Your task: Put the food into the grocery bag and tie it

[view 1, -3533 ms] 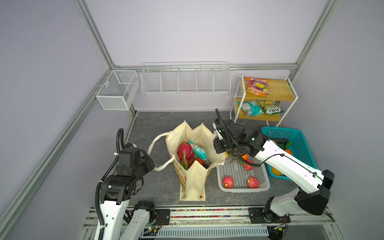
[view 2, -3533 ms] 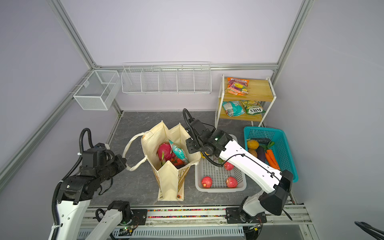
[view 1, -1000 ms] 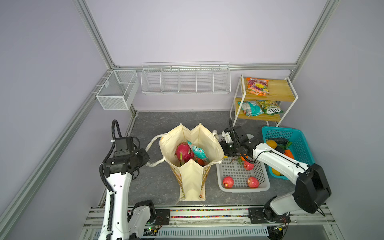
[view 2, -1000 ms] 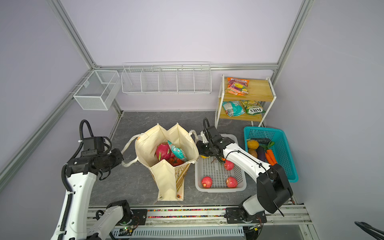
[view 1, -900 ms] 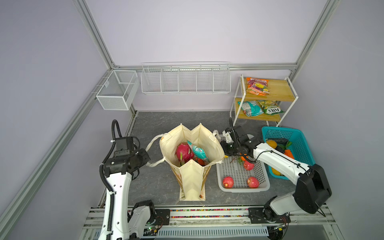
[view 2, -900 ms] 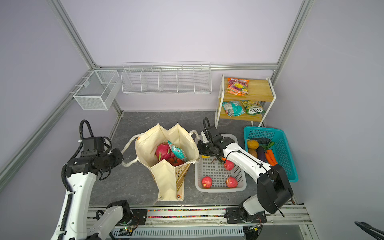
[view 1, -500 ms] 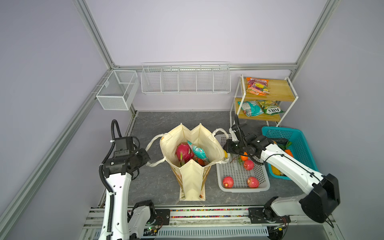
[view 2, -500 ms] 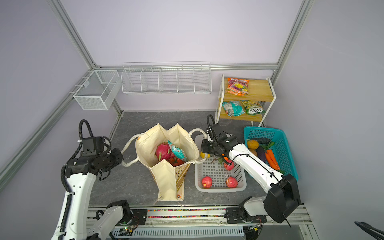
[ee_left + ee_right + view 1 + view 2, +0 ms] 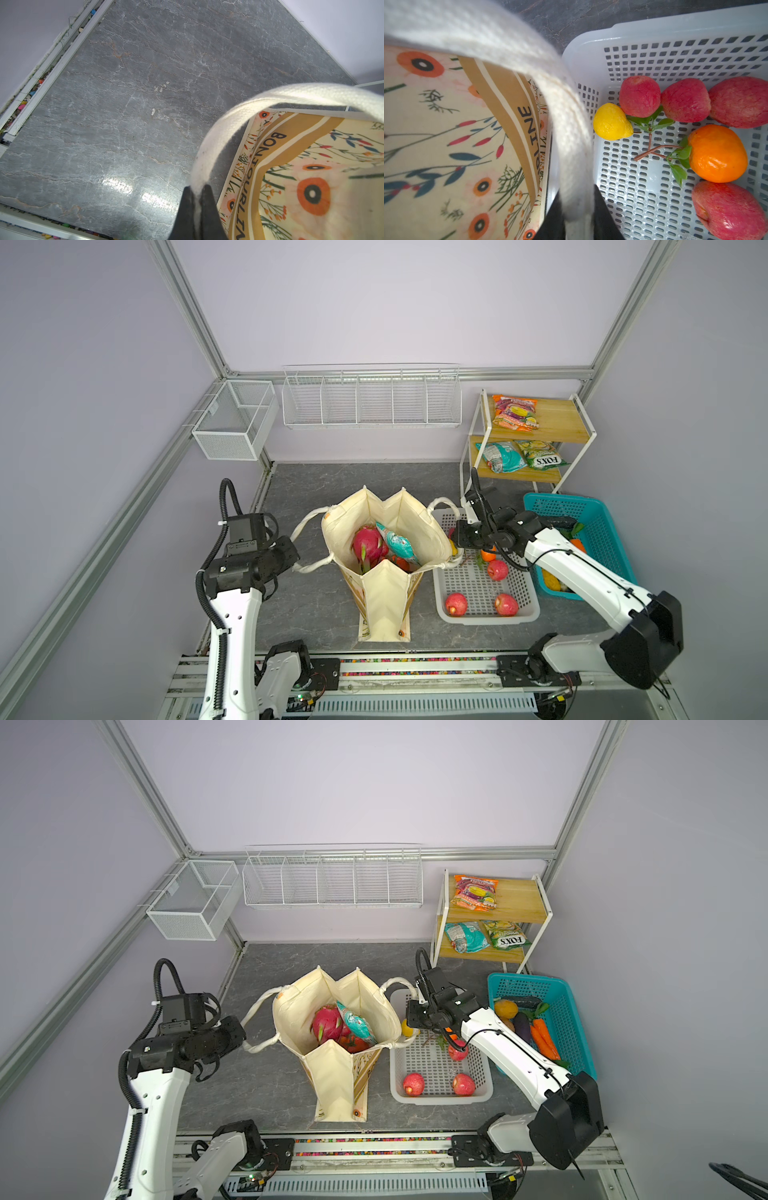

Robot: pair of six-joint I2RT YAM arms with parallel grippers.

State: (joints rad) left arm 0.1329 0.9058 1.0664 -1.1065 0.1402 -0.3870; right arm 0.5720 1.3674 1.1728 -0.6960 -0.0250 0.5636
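Grey slate tabletop (image 9: 316, 489); left gripper (image 9: 197, 199) pinches left strap (image 9: 218, 128), right gripper (image 9: 577, 204) clamps right strap (image 9: 566, 116) of grocery bag (image 9: 386, 597); likely tying step, next cross straps over mouth.

A: Bag where?
B: Cream canvas tote bag (image 9: 386, 601) mid-table on the grey stone-look tabletop (image 9: 316, 489); pink dragon fruit (image 9: 368, 543) and teal crinkly snack packet (image 9: 397, 545) inside, packet right of fruit.
A: Right side?
B: White perforated plastic basket (image 9: 486, 618) just beside the tote, red apples (image 9: 456, 604) in it, teal plastic basket (image 9: 561, 499) right of that, wooden two-tier shelf rack (image 9: 561, 423) behind both.
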